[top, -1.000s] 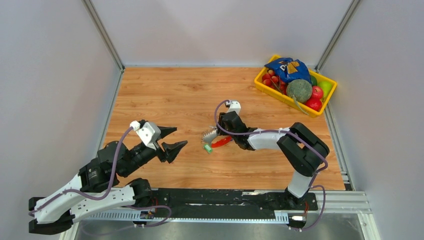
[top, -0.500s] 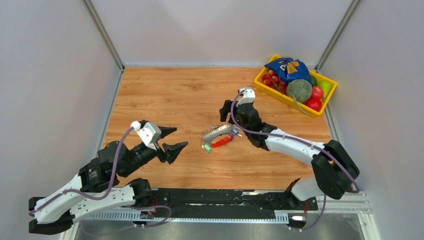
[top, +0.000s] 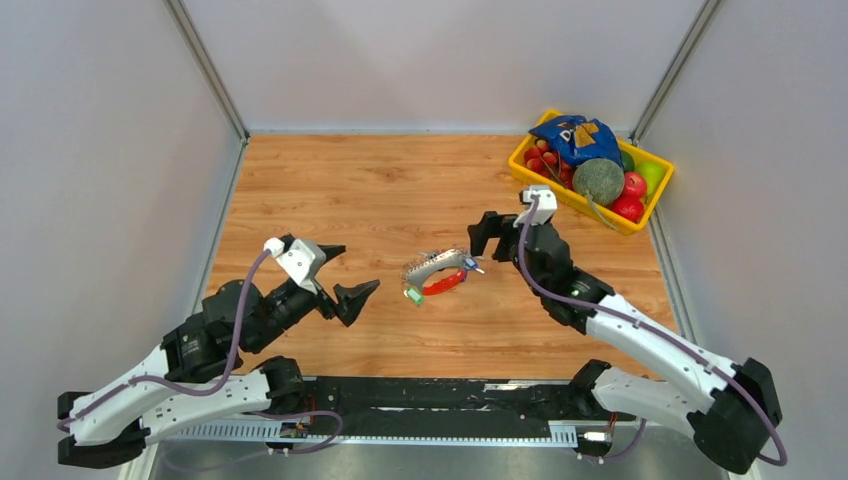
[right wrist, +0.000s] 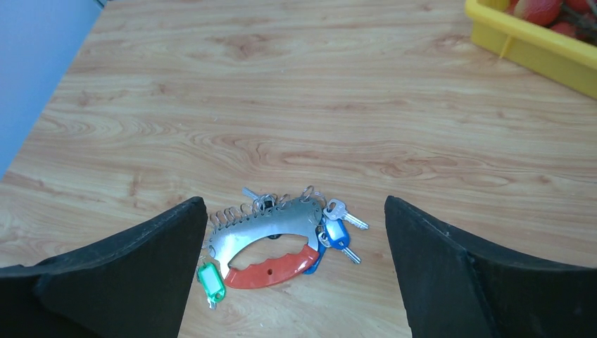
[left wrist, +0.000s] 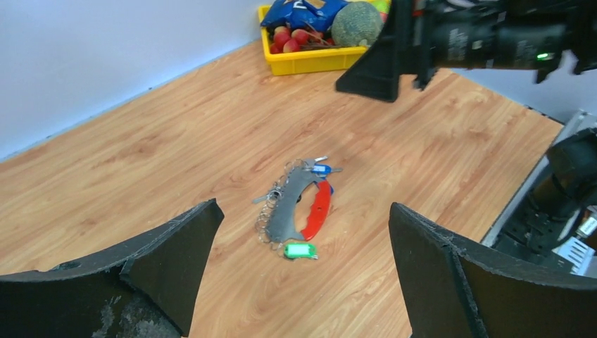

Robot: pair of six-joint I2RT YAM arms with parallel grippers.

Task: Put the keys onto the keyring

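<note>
My right pincer (top: pixel 487 235) has just drawn back from the keyring (top: pixel 436 272) toward the far right corner, its jaws spread wide and holding nothing; my left pincer (top: pixel 348 273) hangs nearer the left edge, also spread and empty; the keyring lies flat in the middle of the table (top: pixel 330 180), between the two, a grey curve with a red strip and green tag; the keys (right wrist: pixel 336 232), one blue-headed, touch its right-hand end; I cannot tell whether they are threaded on; I judge that either the job is done or a fresh grasp is needed.
</note>
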